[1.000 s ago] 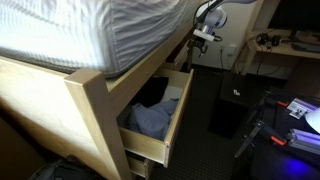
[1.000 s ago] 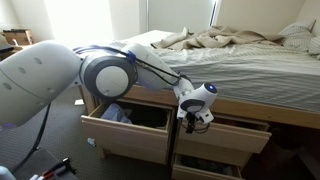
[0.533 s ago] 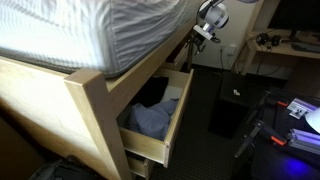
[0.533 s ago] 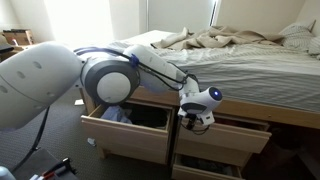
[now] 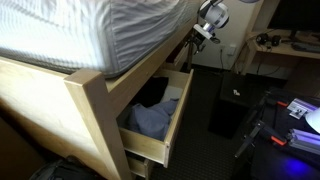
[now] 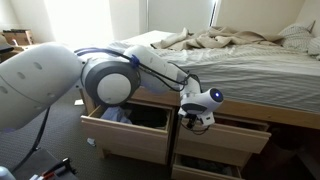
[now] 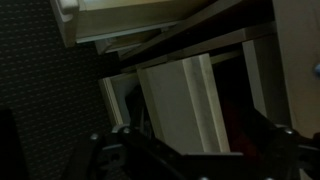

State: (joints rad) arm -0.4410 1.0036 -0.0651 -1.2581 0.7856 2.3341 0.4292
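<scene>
Drawer [image 6: 235, 136] of pale, flat-fronted wood, pulled partly out; hand [image 6: 197, 122] hovers beside it, fingers spread.

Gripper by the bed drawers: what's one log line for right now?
gripper: at upper drawer, state unclear | open drawer: blue cloth inside

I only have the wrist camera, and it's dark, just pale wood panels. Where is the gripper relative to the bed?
Observer: In an exterior view, the gripper hangs in front of the bed frame, just beside an open drawer.
Operator: Is anything in that drawer?
Observer: Yes, blue clothes lie bunched inside it.
Operator: And on top of the bed?
Observer: Rumpled pale bedding is spread over the mattress; the gripper is below its edge.
</scene>
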